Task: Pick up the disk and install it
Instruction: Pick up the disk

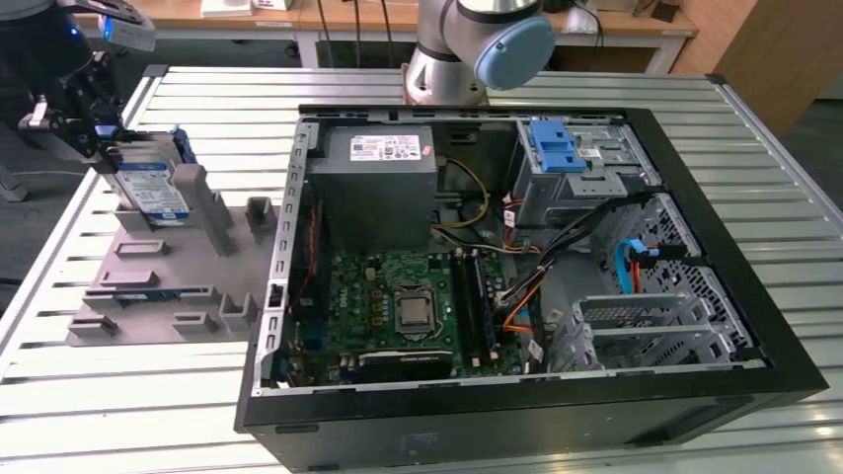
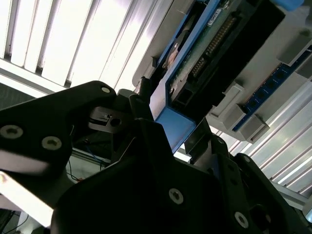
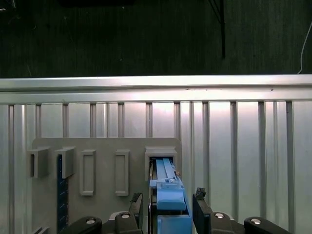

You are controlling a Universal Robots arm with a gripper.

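Robotics lab — slatted alu bench (image 1: 125,415), opened PC case (image 1: 500,427), UR arm base (image 1: 455,49), desks (image 1: 178,18) behind.

One disk (image 1: 148,193); one gripper (image 1: 109,140); one grey fixture plate (image 1: 158,286); one open computer case (image 1: 527,425); one power-supply box (image 1: 373,193); raised holders (image 3: 87,173) in more than one row, more than five.

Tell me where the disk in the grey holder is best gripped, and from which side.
Grip the disk at its free upper end, across the blue carrier frame, coming down from above. It stands on edge in the grey holder, whose slot walls cover its lower part. The gripper sits there.
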